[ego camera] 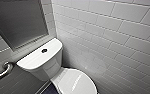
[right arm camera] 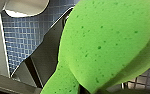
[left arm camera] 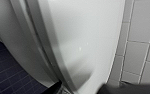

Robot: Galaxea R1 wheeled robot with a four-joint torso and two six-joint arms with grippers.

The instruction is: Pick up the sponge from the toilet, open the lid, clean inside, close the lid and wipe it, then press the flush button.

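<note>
The white toilet (ego camera: 38,58) stands in a corner, its lid (ego camera: 77,81) down over the bowl. A round dark flush button (ego camera: 44,50) sits in the middle of the tank top. In the left wrist view the lid (left arm camera: 86,37) looms close, with my left gripper (left arm camera: 86,88) open right at its edge, one dark fingertip (left arm camera: 56,86) on either side. The bright green sponge (right arm camera: 108,42) is large in the right wrist view, squeezed at its narrow end by my right gripper (right arm camera: 78,87), which is shut on it.
White tiled wall (ego camera: 111,37) runs close along the toilet's right side. A metal grab bar (ego camera: 2,72) hangs on the wall left of the tank, below a frosted window (ego camera: 18,22). The floor (left arm camera: 6,75) is dark blue tile.
</note>
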